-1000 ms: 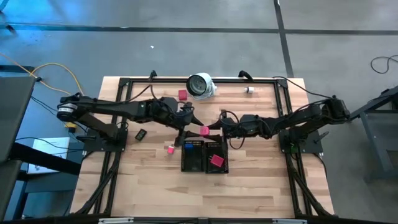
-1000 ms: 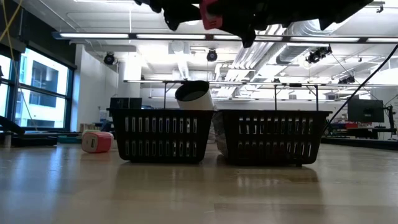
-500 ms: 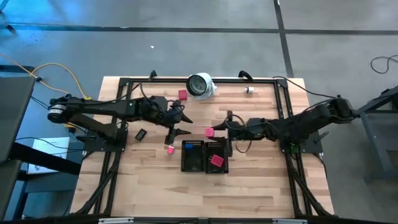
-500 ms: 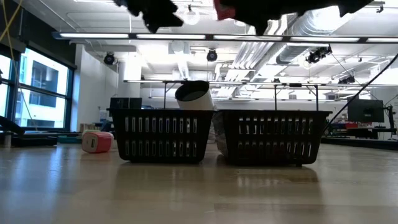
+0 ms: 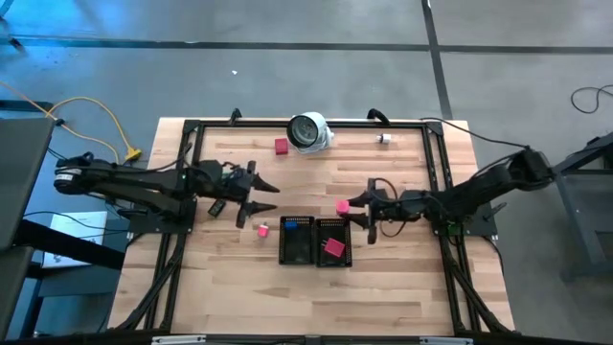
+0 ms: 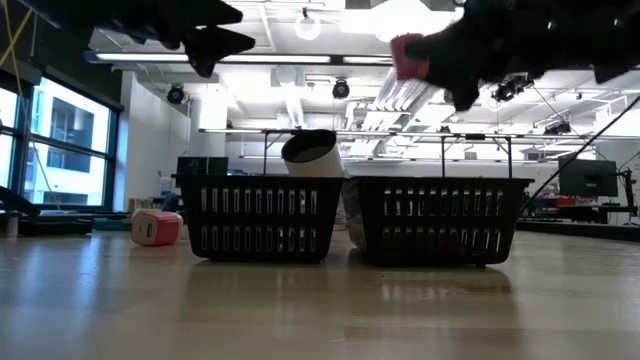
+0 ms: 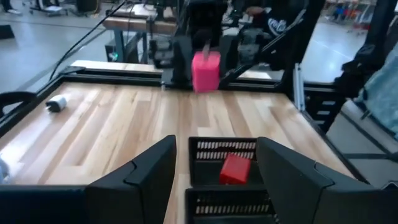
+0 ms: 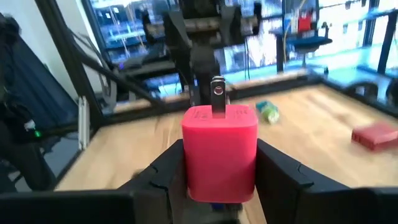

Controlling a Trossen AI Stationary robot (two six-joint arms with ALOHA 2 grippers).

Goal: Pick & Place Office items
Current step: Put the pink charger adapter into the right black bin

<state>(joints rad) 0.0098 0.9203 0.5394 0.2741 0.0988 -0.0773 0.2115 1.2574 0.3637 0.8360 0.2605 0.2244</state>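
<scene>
Right gripper pinches a pink cube-shaped plastic charger above the wooden table, beside two black mesh trays. Left gripper, jaws spread, hovers empty left of the trays.

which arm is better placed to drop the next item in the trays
Right. The right pincer is already shut on a pink charger block, raised beside the black trays. The left pincer is open, holding nothing, farther from the trays, with a small pink piece lying on the table near it.

Right tool gripping pink piece beside black trays, left tool open
</scene>
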